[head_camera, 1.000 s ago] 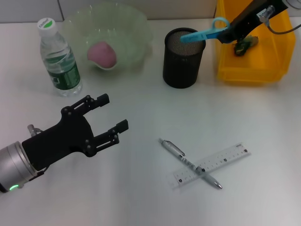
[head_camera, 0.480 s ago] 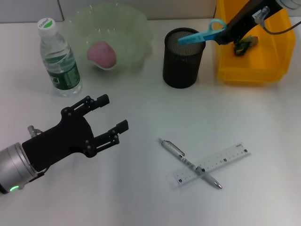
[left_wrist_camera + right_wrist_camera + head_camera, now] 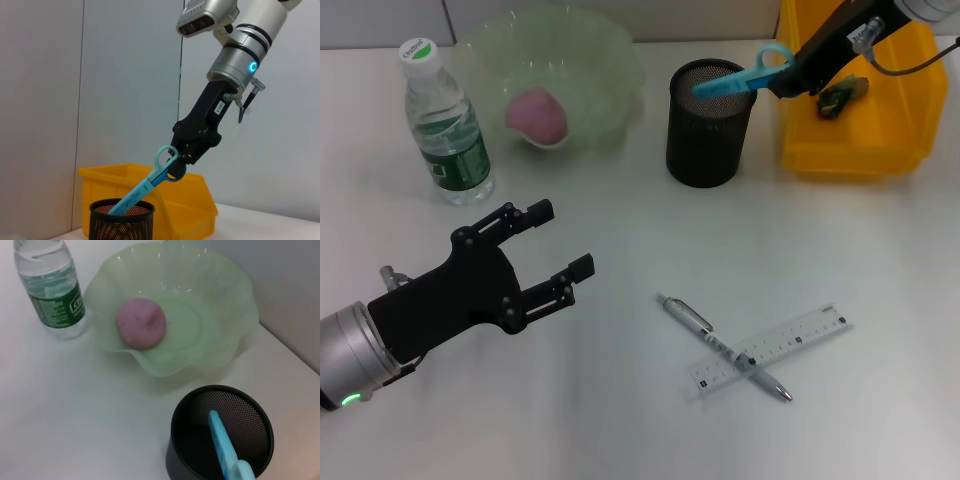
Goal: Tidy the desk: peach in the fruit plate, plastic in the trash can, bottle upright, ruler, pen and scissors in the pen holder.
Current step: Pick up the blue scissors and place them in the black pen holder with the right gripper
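Bottle wearing green label with white print, not showing legibly. Ruler carrying tick marks, numerals not reading. Small white tag on right arm, characters not resolving.

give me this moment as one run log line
right gripper: jaws shut on scissors, blades in pen holder | left gripper: open, idle over desk | pen, ruler: on desk

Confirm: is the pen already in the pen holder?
No. The pen lies on the desk, crossed with the ruler, apart from the pen holder.
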